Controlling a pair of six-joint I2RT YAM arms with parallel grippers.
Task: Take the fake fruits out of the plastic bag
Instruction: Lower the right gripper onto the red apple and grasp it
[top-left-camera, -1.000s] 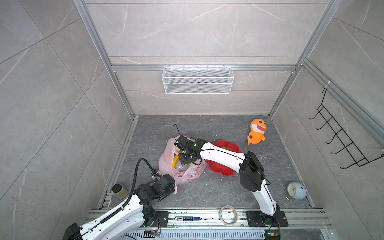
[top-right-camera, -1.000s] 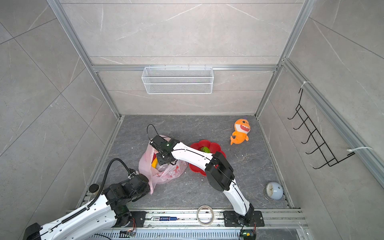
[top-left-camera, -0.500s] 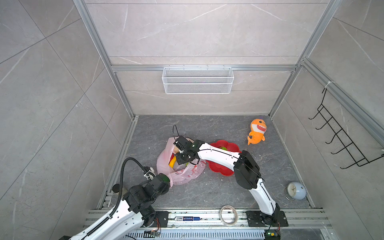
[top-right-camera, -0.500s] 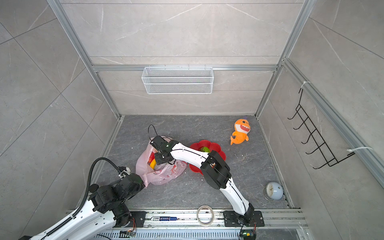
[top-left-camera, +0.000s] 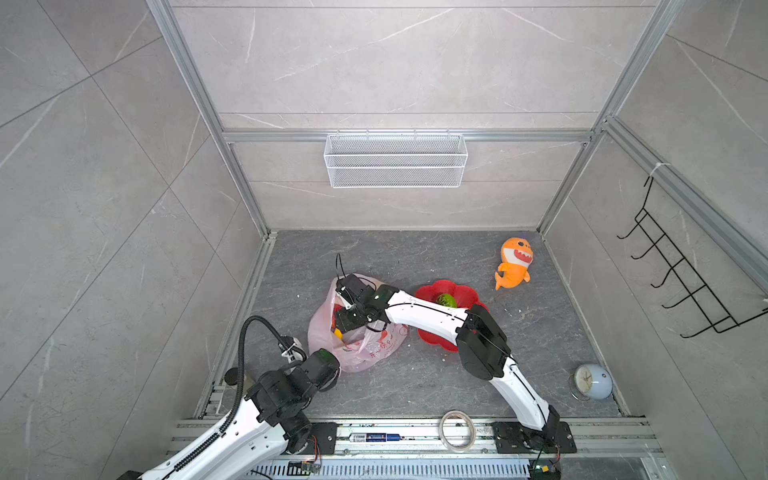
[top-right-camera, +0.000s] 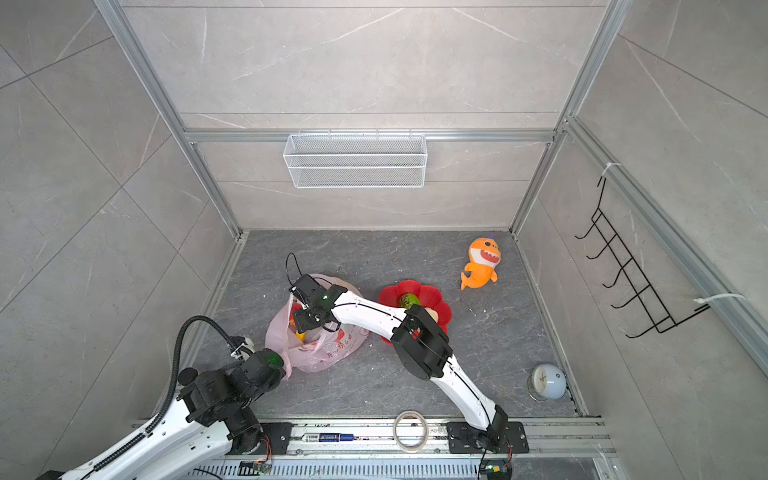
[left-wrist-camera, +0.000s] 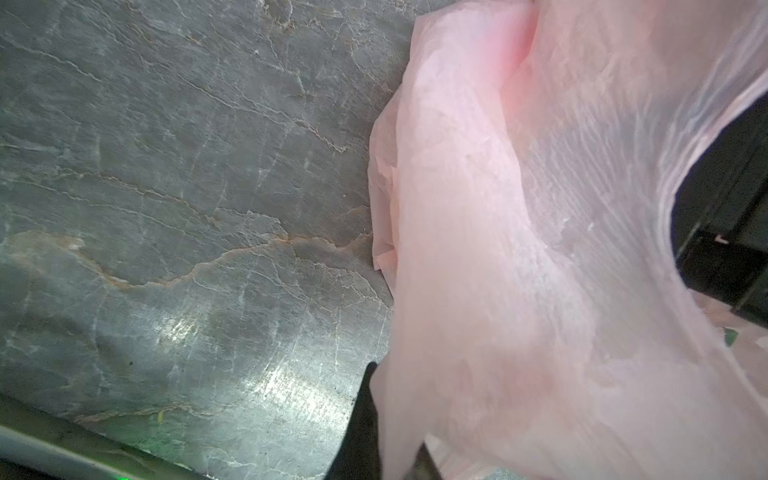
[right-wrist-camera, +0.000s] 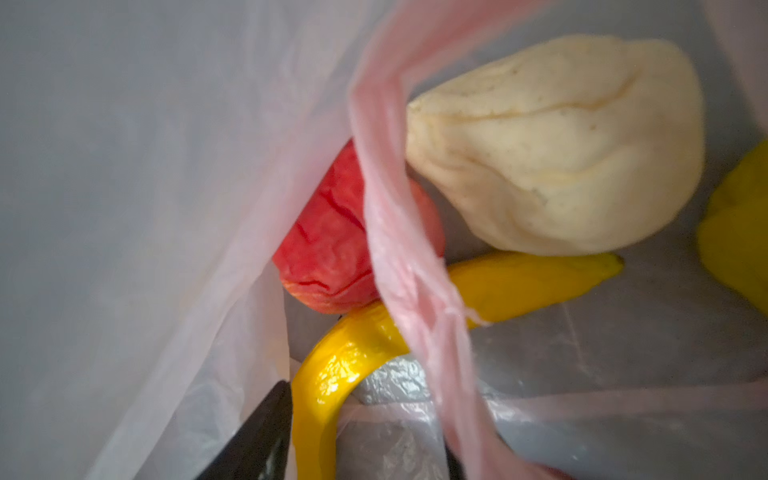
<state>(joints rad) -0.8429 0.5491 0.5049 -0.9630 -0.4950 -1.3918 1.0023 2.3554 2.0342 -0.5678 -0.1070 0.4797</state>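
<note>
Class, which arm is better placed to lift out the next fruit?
Right. The right gripper is inside the plastic bag, jaws open around the banana; the left gripper is shut on the bag's edge.

**Bag beside dish on floor**

The plastic bag sits left of centre, the dish just to its right with two fruits in it. Inside the bag a banana touches two other fake fruits (a fourth fruit lies near them). Plush shark behind right; clock front right.
</note>
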